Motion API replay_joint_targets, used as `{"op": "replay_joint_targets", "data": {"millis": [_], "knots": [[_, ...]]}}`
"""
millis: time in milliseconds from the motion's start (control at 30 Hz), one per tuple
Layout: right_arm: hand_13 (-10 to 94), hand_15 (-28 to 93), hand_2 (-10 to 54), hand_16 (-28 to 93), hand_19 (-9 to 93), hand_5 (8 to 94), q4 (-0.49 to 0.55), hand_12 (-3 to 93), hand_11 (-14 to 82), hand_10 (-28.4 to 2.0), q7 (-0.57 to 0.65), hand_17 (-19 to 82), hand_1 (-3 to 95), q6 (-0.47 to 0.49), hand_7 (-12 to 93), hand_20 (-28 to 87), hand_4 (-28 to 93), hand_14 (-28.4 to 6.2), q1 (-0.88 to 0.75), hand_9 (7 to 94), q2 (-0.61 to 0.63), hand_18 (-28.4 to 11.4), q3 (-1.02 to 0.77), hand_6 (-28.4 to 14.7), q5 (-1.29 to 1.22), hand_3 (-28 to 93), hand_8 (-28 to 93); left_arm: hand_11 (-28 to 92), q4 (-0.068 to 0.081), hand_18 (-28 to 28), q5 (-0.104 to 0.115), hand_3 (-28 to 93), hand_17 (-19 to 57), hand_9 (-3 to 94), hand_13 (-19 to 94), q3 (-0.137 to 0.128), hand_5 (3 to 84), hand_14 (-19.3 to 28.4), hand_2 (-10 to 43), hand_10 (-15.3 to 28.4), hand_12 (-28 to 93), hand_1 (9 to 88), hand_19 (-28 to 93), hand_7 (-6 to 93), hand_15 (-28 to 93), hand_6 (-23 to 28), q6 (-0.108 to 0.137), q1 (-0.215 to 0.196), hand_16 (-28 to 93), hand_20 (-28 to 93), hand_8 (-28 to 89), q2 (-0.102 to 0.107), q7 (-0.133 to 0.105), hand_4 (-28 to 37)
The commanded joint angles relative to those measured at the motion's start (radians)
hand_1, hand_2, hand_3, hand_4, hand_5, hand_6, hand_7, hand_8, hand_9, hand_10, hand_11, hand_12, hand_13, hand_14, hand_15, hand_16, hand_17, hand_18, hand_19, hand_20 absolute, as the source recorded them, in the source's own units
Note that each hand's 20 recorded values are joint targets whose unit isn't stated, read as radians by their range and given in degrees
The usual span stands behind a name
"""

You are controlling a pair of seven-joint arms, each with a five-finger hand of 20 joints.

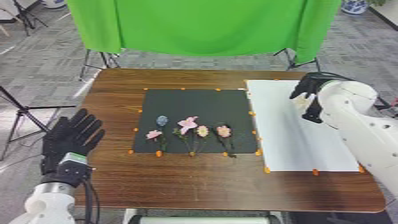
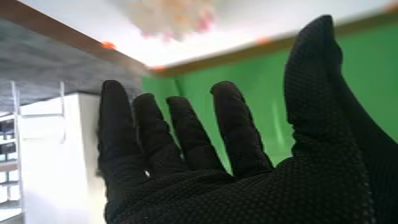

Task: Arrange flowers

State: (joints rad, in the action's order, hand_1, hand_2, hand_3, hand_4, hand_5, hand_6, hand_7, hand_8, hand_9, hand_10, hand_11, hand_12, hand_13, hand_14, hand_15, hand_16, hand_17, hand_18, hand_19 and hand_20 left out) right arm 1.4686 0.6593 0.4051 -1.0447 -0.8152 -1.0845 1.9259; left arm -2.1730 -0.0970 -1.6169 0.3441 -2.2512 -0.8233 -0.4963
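Black mat (image 1: 195, 100) bears 5 flowers (image 1: 187, 125), right hand (image 1: 311, 86) over white sheet (image 1: 302, 147).

The table (image 1: 182, 187) is wood, the black sheet (image 1: 197, 103) matt, the white sheet (image 1: 298, 145) smooth, the backdrop (image 1: 191, 25) cloth.

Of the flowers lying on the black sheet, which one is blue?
The blue flower lies just beyond the small pink bloom at the group's left end; the other heads on the black sheet are pinkish or yellowish.
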Motion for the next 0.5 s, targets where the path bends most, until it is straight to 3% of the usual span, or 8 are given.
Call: {"op": "replay_joint_targets", "data": {"millis": [33, 200, 300, 333, 500], "knots": [[22, 22, -0.2, 11, 45, 32.1, -0.074, 12.0, 7.9, -16.8, -0.005, 15, 29.4, 0.097, 17, 12, -26, -19.1, 0.036, 27.2, -0.015, -23.9, 0.002, -5.5, -0.051, 82, -12, 28, 0.002, 16.8, 0.011, 72, -6.3, 38.9, 28, 0.015, 44.2, 16.6, 15.3, 16.1, 14, 30.7, 42, 18.1, 49, 10.0, -0.027, 0.026, -7, 11, -10, -0.015, 0.018, -28.3], [27, 24, -1.9, 10, 47, 35.3, -0.071, 11.2, 11.2, -15.2, -0.046, 19, 34.4, 0.014, 21, 12, -28, -17.4, -0.024, 30.8, -0.009, -23.8, 0.013, -4.2, -0.027, 84, -14, 28, 0.004, 16.8, 0.007, 72, -6.3, 38.9, 28, 0.014, 44.2, 16.5, 15.3, 16.2, 14, 30.8, 42, 18.2, 49, 10.0, -0.027, 0.030, -7, 11, -10, -0.015, 0.026, -28.3], [39, 27, -4.7, 10, 48, 42.5, -0.068, 10.4, 14.9, -12.3, -0.045, 26, 39.7, 0.031, 25, 12, -28, -14.7, -0.051, 41.0, -0.015, -22.2, 0.010, -2.2, -0.011, 84, -17, 28, 0.005, 16.8, 0.011, 72, -6.3, 38.9, 28, 0.019, 44.2, 16.6, 15.3, 16.2, 14, 30.8, 42, 18.2, 49, 10.0, -0.021, 0.037, -7, 11, -10, -0.018, 0.031, -28.3], [42, 27, -5.5, 10, 49, 44.3, -0.071, 10.6, 15.4, -11.7, -0.039, 28, 41.0, 0.027, 25, 13, -28, -14.0, -0.055, 43.5, -0.021, -21.6, 0.012, -1.8, -0.007, 84, -17, 28, 0.003, 16.8, 0.022, 72, -6.3, 38.9, 28, 0.023, 44.2, 16.6, 15.3, 16.2, 14, 30.8, 42, 18.2, 49, 10.0, -0.005, 0.039, -7, 11, -10, -0.016, 0.026, -28.3], [56, 36, -9.3, 16, 59, 52.1, -0.055, 16.6, 22.2, -12.2, -0.040, 34, 47.9, 0.039, 28, 18, -28, -10.8, -0.087, 56.7, -0.029, -18.6, 0.017, -0.7, 0.027, 82, -18, 29, 0.004, 16.8, 0.019, 72, -6.2, 40.3, 29, 0.020, 45.0, 16.9, 15.7, 16.4, 14, 30.9, 42, 18.6, 50, 10.2, -0.004, 0.033, -7, 11, -10, -0.018, 0.026, -28.3]]}}
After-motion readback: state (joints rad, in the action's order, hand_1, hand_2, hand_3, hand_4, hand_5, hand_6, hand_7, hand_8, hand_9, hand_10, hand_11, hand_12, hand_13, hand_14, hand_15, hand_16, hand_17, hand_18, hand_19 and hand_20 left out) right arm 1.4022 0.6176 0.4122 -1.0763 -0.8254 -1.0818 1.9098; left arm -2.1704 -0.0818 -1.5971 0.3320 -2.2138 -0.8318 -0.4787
